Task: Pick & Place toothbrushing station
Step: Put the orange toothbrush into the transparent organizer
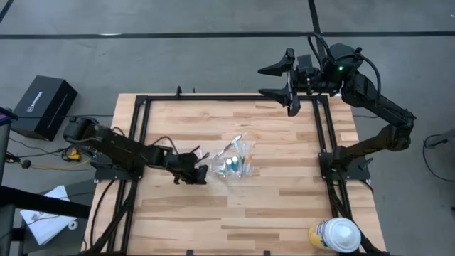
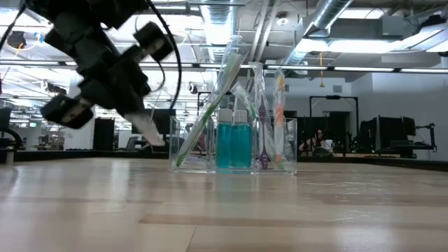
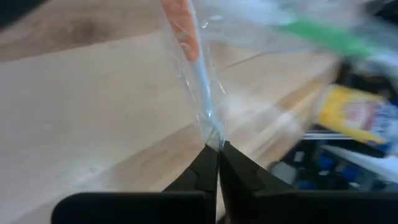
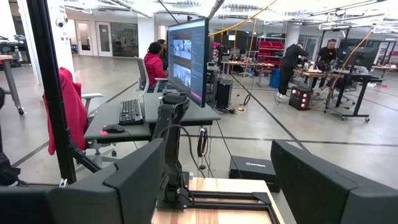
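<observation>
A small clear plastic cup stands upright on its base at the table's middle. It also shows in the low view. It holds several thin pastel toothbrushes that lean against its rim, and two blue-teal tubes that stand inside it. My left gripper is at the cup's left side, shut on a toothbrush's clear wrapper. My right gripper is open and empty, raised above the table's far right edge. My left gripper pinches the thin clear wrapper of a toothbrush between its two fingertips, on the cup's side facing the table's left. The fingers come from the table's left, slanting down. The cup stands upright with its base on the table.
A large white-and-yellow round container stands at the table's near right corner. A black box lies beyond the table's left side. Black frame rails run along the table's left, far and right sides. Bare wood lies in front of the cup.
</observation>
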Tool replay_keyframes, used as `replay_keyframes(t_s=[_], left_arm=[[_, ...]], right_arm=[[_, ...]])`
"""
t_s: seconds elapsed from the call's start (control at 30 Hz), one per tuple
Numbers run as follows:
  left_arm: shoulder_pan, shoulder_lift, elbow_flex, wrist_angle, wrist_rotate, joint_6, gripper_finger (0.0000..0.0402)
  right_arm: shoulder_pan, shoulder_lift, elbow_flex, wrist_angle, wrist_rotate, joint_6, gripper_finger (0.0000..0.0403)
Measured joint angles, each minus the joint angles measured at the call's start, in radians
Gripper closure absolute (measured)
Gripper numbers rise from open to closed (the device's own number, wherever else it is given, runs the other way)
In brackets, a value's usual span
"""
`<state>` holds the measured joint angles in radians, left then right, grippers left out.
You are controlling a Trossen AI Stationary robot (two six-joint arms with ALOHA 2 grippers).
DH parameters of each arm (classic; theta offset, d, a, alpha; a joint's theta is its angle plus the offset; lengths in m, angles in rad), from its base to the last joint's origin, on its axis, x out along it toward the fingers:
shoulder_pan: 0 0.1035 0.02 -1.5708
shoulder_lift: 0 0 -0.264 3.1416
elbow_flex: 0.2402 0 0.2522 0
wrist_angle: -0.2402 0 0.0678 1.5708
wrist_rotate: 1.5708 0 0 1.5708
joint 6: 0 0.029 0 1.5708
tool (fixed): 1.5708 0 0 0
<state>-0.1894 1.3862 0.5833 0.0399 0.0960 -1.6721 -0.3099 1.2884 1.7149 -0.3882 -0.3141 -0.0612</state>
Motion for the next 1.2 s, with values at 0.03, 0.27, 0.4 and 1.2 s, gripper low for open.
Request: replay_keyframes(t_s=[0.03, 0.27, 0.4, 1.2], left_arm=[[0.0, -0.035, -0.012, 0.004, -0.018, -0.004, 0.0401], [0.001, -0.288, -0.073, 0.16, -0.161, -0.003, 0.0401], [0.009, -0.391, -0.078, 0.324, -0.225, 0.035, 0.0401], [0.103, -0.324, 0.13, 0.8, 0.057, 0.037, 0.0401]], right_arm=[[0.0, 0.0, 0.0, 0.0, 0.0, 0.0, 0.0117], [0.0, 0.0, 0.0, 0.0, 0.0, -0.081, 0.0117], [0.009, 0.005, 0.0, -0.009, 0.0, -0.143, 0.0117], [0.308, 0.266, 0.159, -0.204, 0.319, -0.605, 0.0117]])
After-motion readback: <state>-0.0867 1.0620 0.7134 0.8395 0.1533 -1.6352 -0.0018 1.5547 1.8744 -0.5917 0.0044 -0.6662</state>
